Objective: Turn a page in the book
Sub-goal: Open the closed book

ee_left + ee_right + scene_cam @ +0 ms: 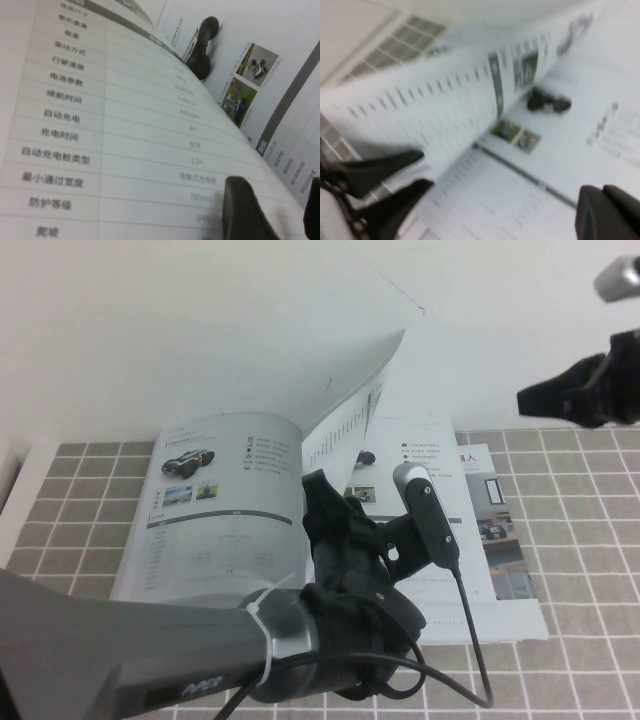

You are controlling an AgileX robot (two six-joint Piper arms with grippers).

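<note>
Nearest you, the left arm reaches over the open book, which lies on the tiled desk. Your left claw sits at the book's middle with fingers spread apart, against the underside of the lifted page; whether it grips, you cannot tell. The page stands curled above the spine. Your right claw hovers high at far right, closed and empty.

Grey tiled table, open book flat on it, perhaps another booklet.
</note>
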